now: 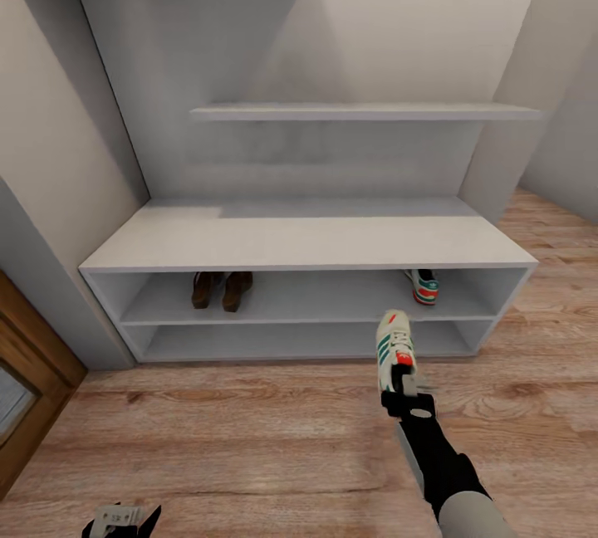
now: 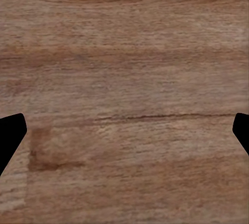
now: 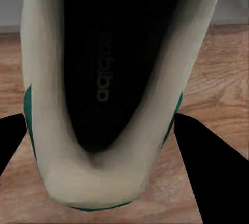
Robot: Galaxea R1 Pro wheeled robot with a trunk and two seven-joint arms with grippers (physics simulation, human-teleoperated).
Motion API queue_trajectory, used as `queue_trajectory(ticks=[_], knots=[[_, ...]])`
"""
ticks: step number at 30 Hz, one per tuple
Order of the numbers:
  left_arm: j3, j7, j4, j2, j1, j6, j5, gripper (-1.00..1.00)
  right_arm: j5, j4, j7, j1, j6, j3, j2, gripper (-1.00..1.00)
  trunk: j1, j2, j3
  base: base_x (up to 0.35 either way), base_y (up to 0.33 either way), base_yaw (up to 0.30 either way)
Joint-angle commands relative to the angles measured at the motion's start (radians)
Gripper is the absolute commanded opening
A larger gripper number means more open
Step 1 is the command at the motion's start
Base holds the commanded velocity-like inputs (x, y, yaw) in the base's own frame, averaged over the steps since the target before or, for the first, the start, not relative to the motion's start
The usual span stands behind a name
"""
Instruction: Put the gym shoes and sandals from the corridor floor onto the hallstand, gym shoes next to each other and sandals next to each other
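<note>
Two gym shoes are counted: one [image 1: 394, 348] is clamped at its heel by the right gripper [image 1: 407, 384], toe toward the hallstand [image 1: 307, 241]; the other [image 1: 424, 286] rests on the upper open shelf just beyond it. Two sandals [image 1: 221, 289] sit paired on that shelf, well apart to the gripper's left. The left gripper [image 1: 121, 519] is held wide open over the corridor floor [image 2: 124, 79], nothing grasped.

Brown wooden door [image 1: 25, 388] — pale walls [image 1: 50, 148]
</note>
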Motion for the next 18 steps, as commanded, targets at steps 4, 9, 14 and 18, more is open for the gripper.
queue_trajectory(ticks=[4, 9, 14, 18], knots=[[0.009, -0.01, 0.001, -0.001, -0.001, 0.0, 0.0, 1.0, 0.013, -0.007, -0.002, -0.016, 0.045, -0.002, 0.039, -1.0, 0.0, 0.0, -0.001, 0.0, 0.0, 0.0], [0.006, -0.01, 0.002, -0.003, -0.001, 0.0, 0.0, 1.0, 0.013, -0.031, -0.004, -0.024, 0.058, 0.001, 0.055, -1.0, 0.0, 0.0, -0.001, 0.0, 0.0, 0.0], [-0.026, -0.009, 0.001, -0.004, -0.001, 0.0, 0.001, 1.0, 0.013, -0.048, -0.005, -0.037, 0.062, 0.002, 0.058, -1.0, 0.0, 0.0, -0.001, 0.0, 0.0, 0.0], [-0.034, -0.008, 0.0, -0.004, -0.001, 0.0, 0.001, 1.0, 0.013, -0.05, -0.004, -0.04, 0.063, 0.001, 0.058, -1.0, 0.0, 0.0, -0.001, 0.0, 0.0, 0.0]])
